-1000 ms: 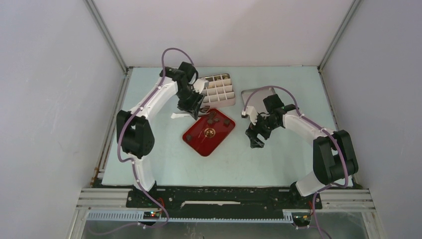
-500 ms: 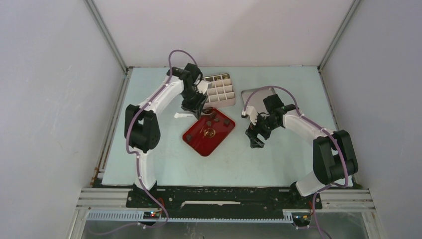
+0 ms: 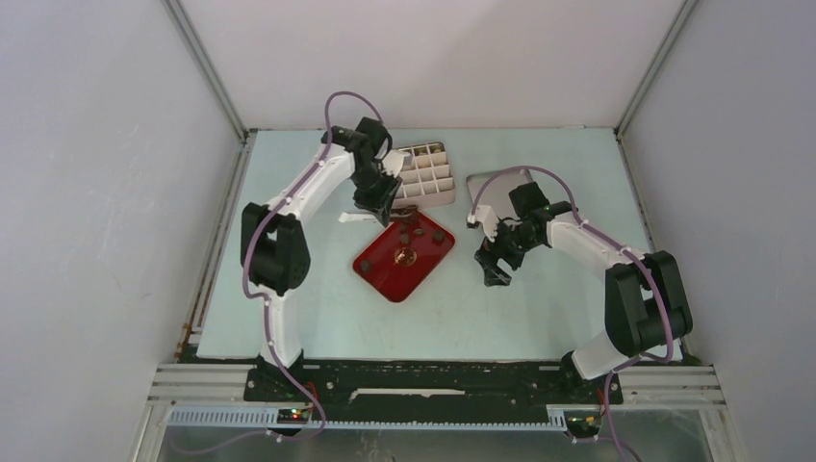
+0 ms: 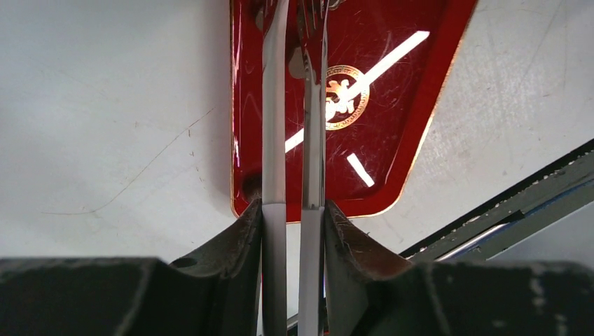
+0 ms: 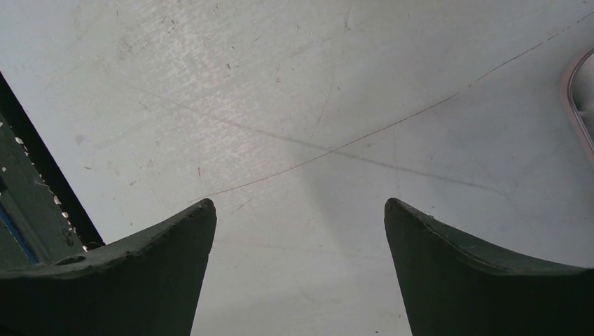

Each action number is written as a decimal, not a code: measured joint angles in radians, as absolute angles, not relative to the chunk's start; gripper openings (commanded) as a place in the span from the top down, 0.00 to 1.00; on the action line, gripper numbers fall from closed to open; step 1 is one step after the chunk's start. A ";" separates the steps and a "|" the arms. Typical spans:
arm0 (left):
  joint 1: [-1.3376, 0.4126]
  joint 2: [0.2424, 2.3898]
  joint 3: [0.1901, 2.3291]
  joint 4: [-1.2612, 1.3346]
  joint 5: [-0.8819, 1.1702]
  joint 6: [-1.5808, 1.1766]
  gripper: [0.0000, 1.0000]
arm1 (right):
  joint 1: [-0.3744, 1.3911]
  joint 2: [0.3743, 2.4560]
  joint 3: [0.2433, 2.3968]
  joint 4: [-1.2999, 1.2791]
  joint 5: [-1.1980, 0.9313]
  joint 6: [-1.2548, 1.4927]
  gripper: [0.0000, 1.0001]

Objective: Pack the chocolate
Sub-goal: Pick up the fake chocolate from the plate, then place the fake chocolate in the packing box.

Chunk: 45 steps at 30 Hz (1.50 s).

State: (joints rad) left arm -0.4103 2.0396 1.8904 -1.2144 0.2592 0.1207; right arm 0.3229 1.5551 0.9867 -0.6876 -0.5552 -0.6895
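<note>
Several dark chocolates [image 3: 420, 231] lie on the red tray [image 3: 390, 271] at centre frame, a few already in the back of the divided box [image 3: 428, 178] above it, so packing looks under way; the left gripper [image 4: 293, 210] pinches tongs [image 4: 274, 105] over the tray, while the right gripper [image 5: 298, 210] hangs spread above the table [image 5: 280, 105].

Robotics lab test cell, bench-top rig.

Plain white panel walls [image 3: 96, 192] box in three sides, held by bare aluminium corner posts [image 3: 207, 72]. Pale blue-green tabletop [image 3: 500, 308], visibly scratched in the wrist views. Two white-and-black jointed robot arms, left [image 3: 308, 188] and right [image 3: 587, 241], are bolted to a black base plate [image 3: 433, 382] at the near edge. Loose purple cables [image 3: 328, 111] loop off the arms. A grey slotted cable duct [image 3: 404, 417] runs along the front rail, with small lit circuit boards [image 3: 289, 416] on it.
</note>
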 measured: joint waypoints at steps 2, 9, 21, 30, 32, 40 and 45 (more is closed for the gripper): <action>-0.410 2.016 1.890 -1.214 0.270 0.124 0.80 | 0.323 1.555 0.987 -0.688 -0.555 -0.690 0.08; -0.410 1.874 1.891 -1.173 0.252 0.123 0.80 | 0.325 1.556 0.987 -0.688 -0.555 -0.690 0.08; -0.392 2.041 2.079 -1.123 0.150 0.102 0.67 | 0.325 1.556 0.987 -0.688 -0.555 -0.690 0.08; -0.386 2.135 2.135 -1.136 0.152 0.088 0.54 | 0.325 1.562 0.987 -0.688 -0.552 -0.690 0.08; -0.386 2.135 2.142 -1.139 0.153 0.086 0.54 | 0.325 1.567 0.987 -0.688 -0.552 -0.690 0.08; -0.386 2.098 2.130 -1.143 0.169 0.093 0.55 | 0.325 1.573 0.987 -0.689 -0.552 -0.690 0.08; -0.386 1.882 1.935 -1.138 0.198 0.134 0.55 | 0.333 1.594 0.997 -0.698 -0.552 -0.690 0.08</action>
